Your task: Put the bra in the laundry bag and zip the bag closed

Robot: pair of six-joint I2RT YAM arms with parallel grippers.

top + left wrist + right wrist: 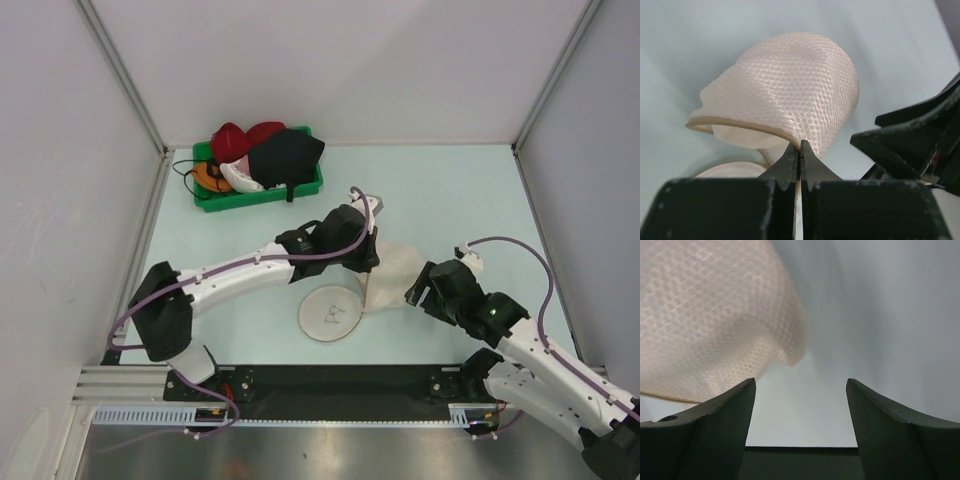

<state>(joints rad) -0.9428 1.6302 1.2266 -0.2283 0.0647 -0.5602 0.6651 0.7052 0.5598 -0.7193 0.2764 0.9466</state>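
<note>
At the near edge of the worktop point(450, 200) the two arms rise from their bases, the left one stretching far forward and to the right, the right one bent in towards the middle. Just ahead of the bases the round disc-like lid point(330, 314) lies flat on the pale surface, and the left wrist view shows its edge low at the left. Beyond it and slightly to the right, the left pincer point(366, 268) is pressed together on the laundry bag point(395, 275): in its own camera the two dark fingertips point(790, 159) meet with the bag's tan zip rim pinched between them, and the cream mesh dome point(790, 85) swells up behind. The bag's open rim faces left, towards the lid, and sags in a curve from the pinched spot. The right pincer point(413, 293) sits just beside the bag on its right side with its fingers spread apart and nothing between them; its own view shows bare worktop in the gap point(800, 384) and the mesh point(710, 315) bulging ahead and to the left, not touching either finger. Well apart from all this, at the far left of the worktop, stands the green bin point(262, 198). The bra point(290, 155) lies in it, black, draped over the bin's right half, with red, white and orange garments heaped beside it on the left.
</note>
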